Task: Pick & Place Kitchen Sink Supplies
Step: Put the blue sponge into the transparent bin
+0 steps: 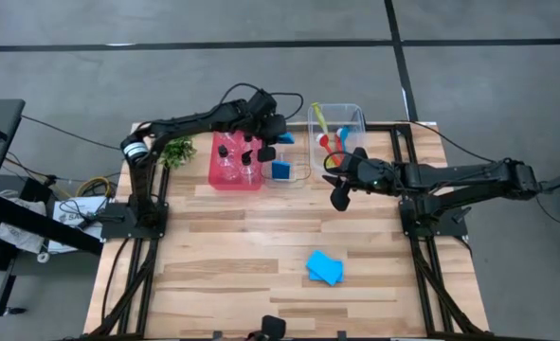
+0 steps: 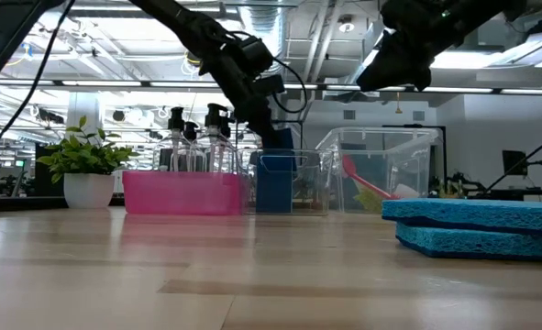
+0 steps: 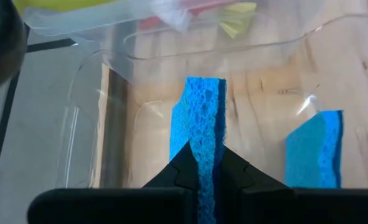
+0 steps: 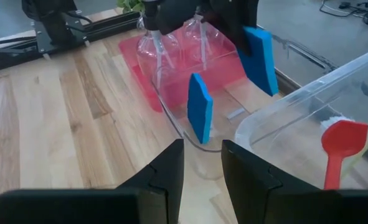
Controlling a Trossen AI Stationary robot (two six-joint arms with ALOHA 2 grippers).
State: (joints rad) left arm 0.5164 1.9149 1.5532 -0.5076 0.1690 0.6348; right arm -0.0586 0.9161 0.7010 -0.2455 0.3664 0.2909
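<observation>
Over the small clear bin (image 1: 287,163) at the back of the table (image 1: 261,256), the left gripper (image 1: 278,135) is clamping a blue sponge (image 3: 202,143) on edge between its two dark fingers (image 3: 171,177). That sponge is hanging above the bin's floor, apart from a second sponge (image 1: 280,170) that is standing on edge inside the same bin. From the right wrist view the held sponge (image 4: 260,59) is showing higher than the standing one (image 4: 200,107).

Left of the clear bin, a red bin (image 1: 234,163) is holding the bottles (image 1: 237,152) with black caps. A leafy plant (image 1: 177,150) is sitting just left of the red bin.

Right of the small bin, a taller clear tub (image 1: 341,128) is holding the red, blue and yellow-green brushes (image 1: 325,133). The right gripper (image 1: 341,189) is hovering at the tub's near side with nothing between its fingers (image 4: 165,171), which are standing slightly apart.

Toward the table's front, well away from the bins, two more sponges (image 1: 324,267) are lying flat, one overlapping the other.
</observation>
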